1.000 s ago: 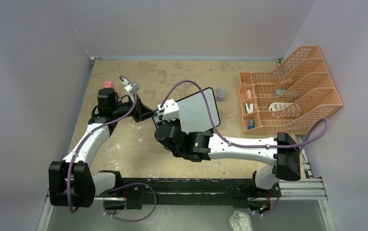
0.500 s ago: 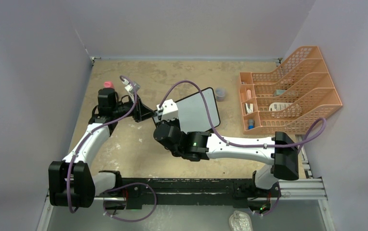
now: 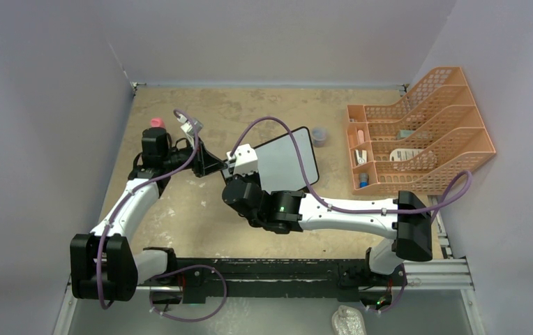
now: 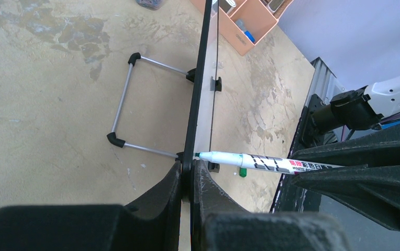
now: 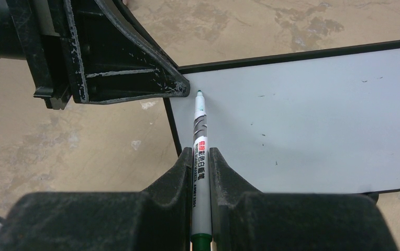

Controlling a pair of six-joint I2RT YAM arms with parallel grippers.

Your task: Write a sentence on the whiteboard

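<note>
Left gripper [image 4: 187, 175] clamps the whiteboard [image 3: 288, 162] by its edge, mid-frame in the top view, steadying it for writing; right gripper [image 5: 200, 157] pinches a green marker [image 5: 200, 123], tip at the blank board's upper-left corner, seemingly to begin.

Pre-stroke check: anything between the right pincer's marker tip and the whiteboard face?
Nothing visible. The white green-tipped marker in the right pincer points at the bare corner of the small black-framed whiteboard; the left pincer clamps the edge just beside the tip.

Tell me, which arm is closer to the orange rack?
Right. The right arm bends just in front of the rack; the left arm is across the table, beyond the whiteboard.
</note>
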